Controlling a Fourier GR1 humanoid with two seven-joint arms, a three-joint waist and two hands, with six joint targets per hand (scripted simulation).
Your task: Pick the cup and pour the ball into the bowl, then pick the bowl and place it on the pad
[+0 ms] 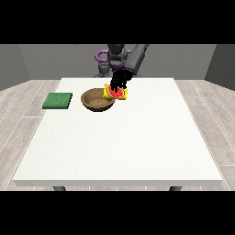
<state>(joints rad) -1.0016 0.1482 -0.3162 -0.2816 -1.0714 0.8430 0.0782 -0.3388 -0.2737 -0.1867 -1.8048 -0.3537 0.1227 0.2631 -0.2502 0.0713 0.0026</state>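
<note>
Black hand (pixel 120 80) at view's right, upper centre of frame, fingers curled around yellow-and-red cup (pixel 115 93), tilted at brown bowl's (pixel 97 100) right rim. Green pad (pixel 58 101) well apart, left on white table (pixel 119 142).

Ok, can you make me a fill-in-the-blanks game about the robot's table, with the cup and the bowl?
1. The pad lying flat on the table is colored ____.
2. The black hand holds a cup that is yellow and ____.
3. The cup is tipped over the rim of the brown ____.
4. Seen in this view, the pad lies to the ____ of the bowl.

Missing words: green; red; bowl; left
</note>
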